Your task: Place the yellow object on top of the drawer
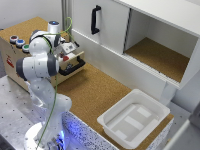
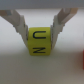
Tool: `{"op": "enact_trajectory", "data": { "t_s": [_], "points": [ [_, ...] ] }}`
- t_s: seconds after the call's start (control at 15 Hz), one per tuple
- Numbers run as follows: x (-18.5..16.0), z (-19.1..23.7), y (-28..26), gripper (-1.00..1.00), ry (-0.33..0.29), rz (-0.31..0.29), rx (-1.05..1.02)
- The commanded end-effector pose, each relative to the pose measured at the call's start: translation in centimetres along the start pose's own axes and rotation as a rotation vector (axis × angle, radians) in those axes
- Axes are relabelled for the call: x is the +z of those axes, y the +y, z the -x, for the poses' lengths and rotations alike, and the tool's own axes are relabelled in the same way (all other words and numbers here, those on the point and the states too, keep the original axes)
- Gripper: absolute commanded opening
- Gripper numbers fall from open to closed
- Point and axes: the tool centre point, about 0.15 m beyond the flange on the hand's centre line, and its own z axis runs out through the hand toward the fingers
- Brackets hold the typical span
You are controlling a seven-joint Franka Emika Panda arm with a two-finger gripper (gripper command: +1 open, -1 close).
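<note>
Above the cork worktop (image 1: 95,92), the yellow object (image 2: 38,41) sits between the jaws

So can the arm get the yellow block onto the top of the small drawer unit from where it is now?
Probably yes. The end effector is closing on the yellow block inside the open drawer, and the cork top looks mostly bare apart from three small buttons near its front edge.
</note>
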Motion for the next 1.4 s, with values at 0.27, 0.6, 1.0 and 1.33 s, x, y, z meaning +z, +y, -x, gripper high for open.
{"op": "enact_trajectory", "data": {
  "t_s": [0.27, 0.6, 1.0, 1.33],
  "points": [
    [-9.3, -3.9, 1.9, -1.0, -0.046, 0.167, 0.131],
    [-15.2, -11.4, 4.2, -1.0, -0.063, 0.206, 0.096],
    [-13.4, -18.3, 4.1, -1.0, -0.07, 0.184, 0.002],
    [-12.5, -20.0, 4.8, -1.0, -0.07, 0.164, 0.029]
  ]
}}
